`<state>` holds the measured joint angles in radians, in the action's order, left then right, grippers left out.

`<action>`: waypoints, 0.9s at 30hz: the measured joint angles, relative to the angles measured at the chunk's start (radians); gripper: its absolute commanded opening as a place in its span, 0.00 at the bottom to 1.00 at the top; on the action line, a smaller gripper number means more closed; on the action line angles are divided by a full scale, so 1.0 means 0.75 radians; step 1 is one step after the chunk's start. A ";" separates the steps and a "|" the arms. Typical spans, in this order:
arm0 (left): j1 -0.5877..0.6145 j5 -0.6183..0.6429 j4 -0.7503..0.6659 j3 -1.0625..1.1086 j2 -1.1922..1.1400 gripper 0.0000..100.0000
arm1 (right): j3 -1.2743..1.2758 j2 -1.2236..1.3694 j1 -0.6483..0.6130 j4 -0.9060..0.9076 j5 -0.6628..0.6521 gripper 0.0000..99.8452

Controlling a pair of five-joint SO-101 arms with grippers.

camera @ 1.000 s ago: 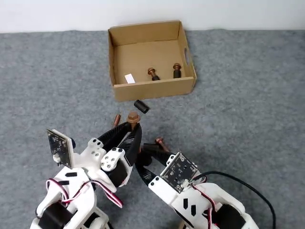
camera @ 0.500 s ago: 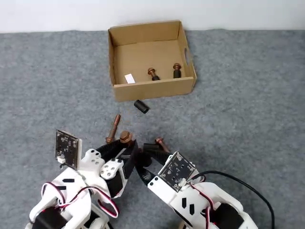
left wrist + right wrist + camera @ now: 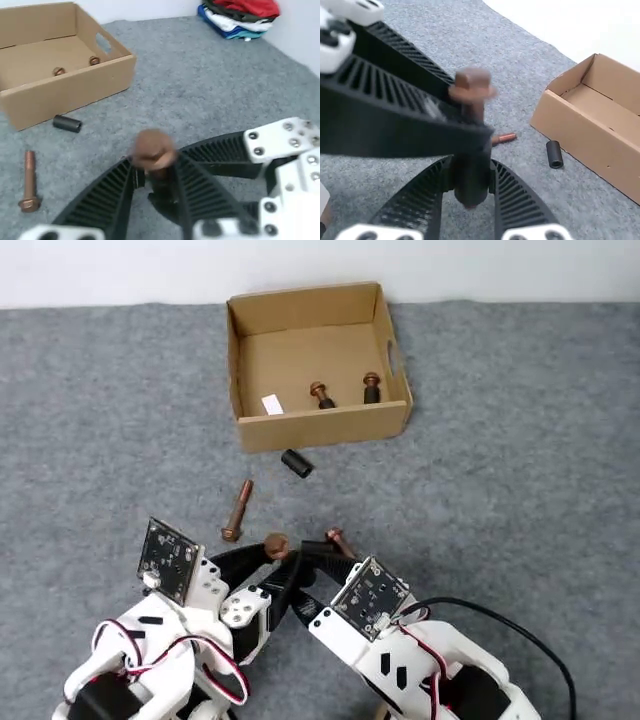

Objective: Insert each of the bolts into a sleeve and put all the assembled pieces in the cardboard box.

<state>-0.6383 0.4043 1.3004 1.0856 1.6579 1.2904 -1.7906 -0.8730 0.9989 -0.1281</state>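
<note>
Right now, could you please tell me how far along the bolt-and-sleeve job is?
Done: two sleeved copper bolts are in the brown cardboard box. In hand: the left claw is letting go of a copper hex-head bolt in the black cylindrical sleeve held in the right claw. Left: two loose copper bolts and two loose black sleeves lie on the grey carpet, unassembled and unboxed.

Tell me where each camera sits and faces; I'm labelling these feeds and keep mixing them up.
High view: fixed above the table, looking down at the cardboard box; left arm and right arm at bottom.
Left wrist view: on the left wrist, looking past the left gripper, opening around a bolt, toward the box.
Right wrist view: on the right wrist, looking past the right gripper, shut on a sleeve, toward the box.
Shared: both wrist views show that bolt, the box, a loose sleeve.
</note>
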 measured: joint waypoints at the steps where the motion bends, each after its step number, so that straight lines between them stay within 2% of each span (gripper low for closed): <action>1: -0.006 -0.006 0.027 0.010 0.000 0.21 | -0.004 0.000 0.002 -0.002 0.000 0.01; 6: 0.039 -0.002 0.080 -0.016 0.000 0.21 | -0.004 -0.002 -0.004 -0.004 -0.004 0.01; 15: 0.252 -0.113 0.100 -0.194 -0.002 0.21 | -0.006 -0.002 0.000 -0.006 -0.004 0.01; 17: 0.262 -0.113 0.100 -0.248 -0.002 0.17 | -0.006 -0.002 0.025 -0.008 -0.004 0.01; 21: 0.325 -0.113 0.100 -0.317 -0.002 0.01 | -0.006 -0.002 0.170 -0.010 -0.004 0.01; 27: 0.642 -0.119 0.100 -0.303 0.000 0.00 | -0.010 0.029 0.479 -0.004 0.143 0.01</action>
<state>-0.1565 0.3153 1.3755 0.8585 1.6579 1.2827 -1.7691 -0.5140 0.9958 -0.0207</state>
